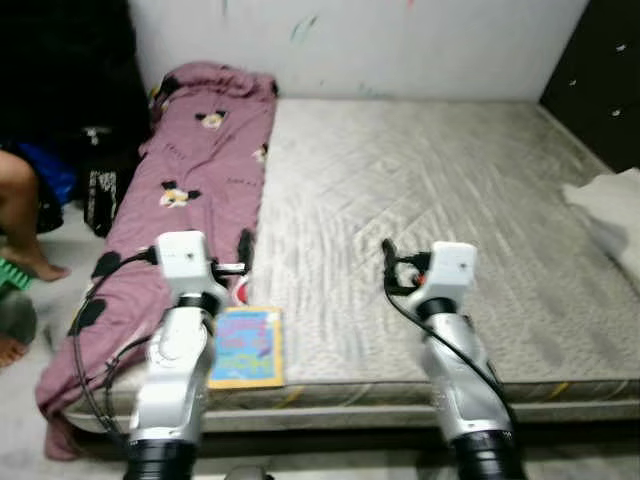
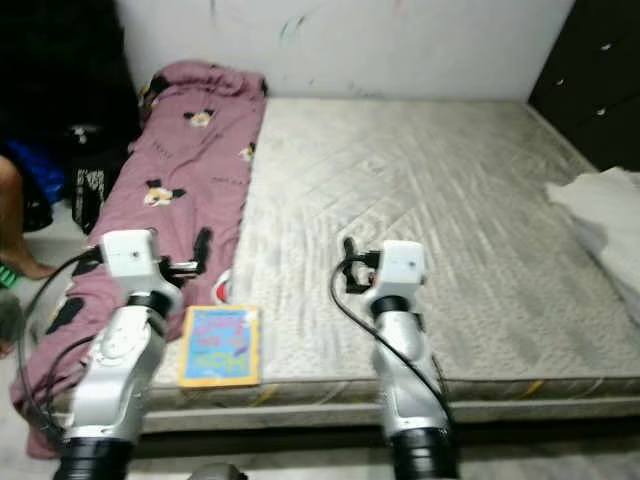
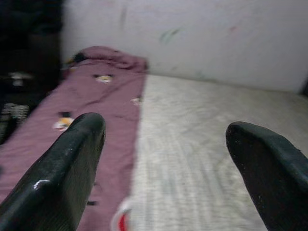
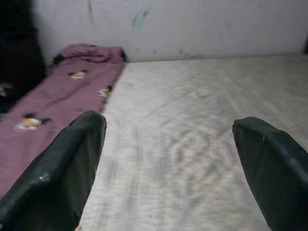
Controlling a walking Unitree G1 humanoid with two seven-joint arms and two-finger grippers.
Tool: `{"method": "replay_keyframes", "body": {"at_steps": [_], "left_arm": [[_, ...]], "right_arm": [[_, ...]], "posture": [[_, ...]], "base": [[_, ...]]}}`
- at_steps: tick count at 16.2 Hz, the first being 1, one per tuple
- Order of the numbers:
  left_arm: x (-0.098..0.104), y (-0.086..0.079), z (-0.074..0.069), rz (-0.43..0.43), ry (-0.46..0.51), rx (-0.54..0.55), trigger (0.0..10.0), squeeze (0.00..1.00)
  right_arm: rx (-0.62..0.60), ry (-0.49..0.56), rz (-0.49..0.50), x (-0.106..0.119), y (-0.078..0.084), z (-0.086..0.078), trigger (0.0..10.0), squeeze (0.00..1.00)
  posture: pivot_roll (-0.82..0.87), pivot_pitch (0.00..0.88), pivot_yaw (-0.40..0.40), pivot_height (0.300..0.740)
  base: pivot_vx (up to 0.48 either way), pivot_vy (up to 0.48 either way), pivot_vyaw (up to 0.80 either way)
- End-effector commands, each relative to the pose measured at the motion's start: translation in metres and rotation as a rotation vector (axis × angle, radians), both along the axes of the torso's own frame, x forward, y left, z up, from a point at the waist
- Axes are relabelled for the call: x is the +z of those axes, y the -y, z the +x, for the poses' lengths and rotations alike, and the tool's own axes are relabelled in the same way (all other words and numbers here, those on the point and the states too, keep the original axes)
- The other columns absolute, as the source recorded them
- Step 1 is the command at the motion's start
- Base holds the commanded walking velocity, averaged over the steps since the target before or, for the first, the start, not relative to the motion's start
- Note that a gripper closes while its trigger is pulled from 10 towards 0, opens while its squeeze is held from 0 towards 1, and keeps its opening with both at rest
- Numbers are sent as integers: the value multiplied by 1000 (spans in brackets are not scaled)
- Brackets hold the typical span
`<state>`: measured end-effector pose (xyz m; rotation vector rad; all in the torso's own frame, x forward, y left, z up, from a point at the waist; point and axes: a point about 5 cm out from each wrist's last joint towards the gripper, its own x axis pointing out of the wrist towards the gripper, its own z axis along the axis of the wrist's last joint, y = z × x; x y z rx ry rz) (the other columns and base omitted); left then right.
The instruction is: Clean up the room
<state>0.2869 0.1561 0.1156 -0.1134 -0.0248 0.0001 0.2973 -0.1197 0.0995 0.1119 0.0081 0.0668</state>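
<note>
Colourful flat picture book (image 1: 246, 347) lies on bare grey quilted mattress (image 1: 430, 200), at near edge, just beside mauve cartoon-print sheet (image 1: 185, 190) covering left strip. Left tool (image 1: 244, 250) above sheet-mattress seam near book, fingers (image 3: 62, 168) spread, holding nothing. Right tool (image 1: 389, 262) over mid-mattress, spread, holding nothing. White cloth (image 1: 612, 205) at right edge. Person's bare leg (image 1: 25, 215) on floor left of bed.

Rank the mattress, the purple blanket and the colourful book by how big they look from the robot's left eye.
1. Mattress
2. Purple blanket, draped along its left side
3. Colourful book, clearly smallest though nearest the camera
</note>
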Motion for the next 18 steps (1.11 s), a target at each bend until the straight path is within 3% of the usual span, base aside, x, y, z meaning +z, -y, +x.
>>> {"method": "replay_keyframes", "body": {"at_steps": [1, 9, 15, 18], "left_arm": [[1, 6, 2, -14, -2, -12, 10000, 0], [3, 10, 3, -8, 3, -10, 10000, 0], [9, 15, 1, -20, 45, -56, 10000, 0], [10, 14, 1, -20, 48, -56, 10000, 0]], "right_arm": [[-13, -18, -15, -3, 7, 0, 10000, 0], [1, -14, -16, -3, 5, 1, 10000, 0], [4, -13, -18, -2, 5, 2, 10000, 0], [0, -20, -9, -3, 5, 2, 10000, 0]], "posture": [[21, 0, 6, 740], [17, 0, 6, 740], [11, 0, 7, 740], [13, 0, 8, 740]], "base": [[0, 480, 0], [0, 458, 0], [0, 0, 80], [305, 0, 267]]}}
